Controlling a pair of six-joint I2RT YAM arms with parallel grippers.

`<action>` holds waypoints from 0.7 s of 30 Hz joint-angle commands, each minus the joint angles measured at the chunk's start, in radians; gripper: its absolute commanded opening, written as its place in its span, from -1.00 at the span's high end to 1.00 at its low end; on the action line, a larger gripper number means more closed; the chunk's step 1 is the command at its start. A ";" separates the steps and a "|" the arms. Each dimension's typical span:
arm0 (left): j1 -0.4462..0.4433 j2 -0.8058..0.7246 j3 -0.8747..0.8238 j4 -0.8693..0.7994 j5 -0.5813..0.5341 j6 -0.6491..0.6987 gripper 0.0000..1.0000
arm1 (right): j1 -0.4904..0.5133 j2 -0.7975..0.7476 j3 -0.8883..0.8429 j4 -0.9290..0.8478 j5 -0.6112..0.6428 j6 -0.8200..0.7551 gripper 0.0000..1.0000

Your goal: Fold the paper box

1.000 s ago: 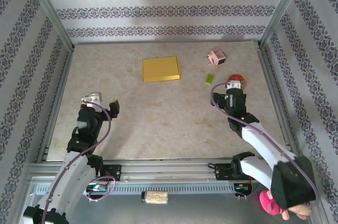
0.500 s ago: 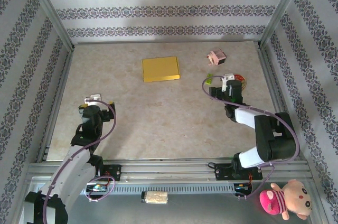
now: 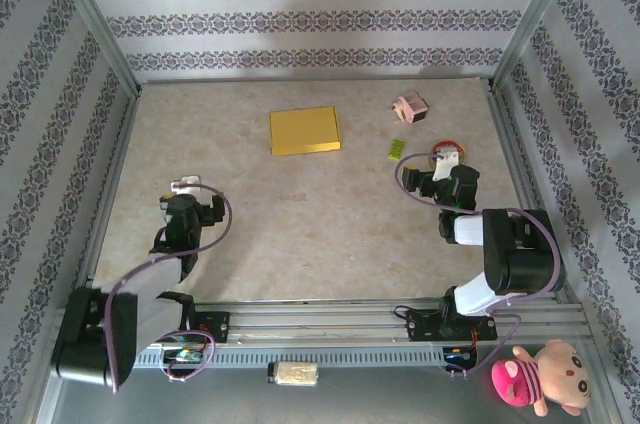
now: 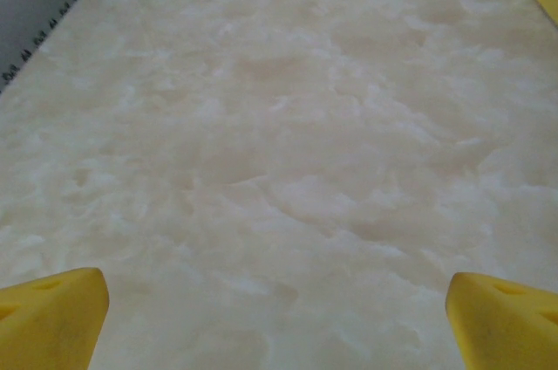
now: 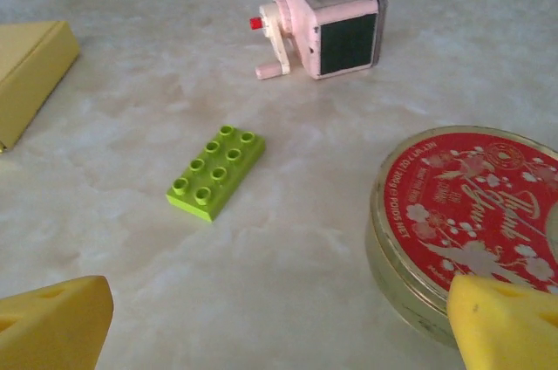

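Both arms have come down, away from the paper box; left claw and right claw are open, empty

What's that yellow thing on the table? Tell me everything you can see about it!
It is the paper box, a flat yellow rectangle that looks like thin cardboard. It is folded up and closed, with a low side wall, and lies flat on the marbled table, toward the far side and a little left of the middle. It is turned slightly askew to the table's edges. Nothing lies on it, and only the table touches it.
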 commanded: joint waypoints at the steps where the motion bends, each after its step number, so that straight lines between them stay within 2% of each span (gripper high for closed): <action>1: 0.044 0.083 0.060 0.193 0.075 -0.015 -0.99 | 0.040 -0.003 0.000 0.091 0.164 0.020 -0.96; 6: 0.123 0.190 0.103 0.258 0.161 -0.071 -0.99 | 0.046 -0.005 0.004 0.078 0.168 0.012 -0.96; 10: 0.162 0.340 0.129 0.413 0.216 -0.078 -0.99 | 0.046 -0.004 0.006 0.076 0.167 0.011 -0.96; 11: 0.163 0.395 0.136 0.473 0.231 -0.067 -0.99 | 0.046 -0.005 0.006 0.075 0.167 0.011 -0.96; 13: 0.143 0.365 0.198 0.293 0.235 -0.043 -0.99 | 0.047 -0.005 0.006 0.075 0.167 0.011 -0.96; 15: 0.132 0.426 0.194 0.374 0.279 -0.013 -0.99 | 0.046 -0.004 0.006 0.075 0.167 0.010 -0.96; 17: 0.107 0.505 0.162 0.532 0.265 0.017 -0.99 | 0.046 -0.005 0.006 0.075 0.167 0.009 -0.96; 18: 0.108 0.465 0.176 0.424 0.268 0.011 -0.99 | 0.046 -0.005 0.006 0.075 0.167 0.010 -0.96; 19: 0.108 0.466 0.186 0.402 0.276 0.015 -0.99 | 0.047 -0.005 0.006 0.076 0.167 0.010 -0.96; 20: 0.108 0.502 0.177 0.498 0.285 0.023 -0.99 | 0.047 -0.005 0.006 0.075 0.167 0.009 -0.96; 21: 0.108 0.487 0.183 0.454 0.288 0.022 -0.99 | 0.046 -0.005 0.006 0.075 0.167 0.011 -0.96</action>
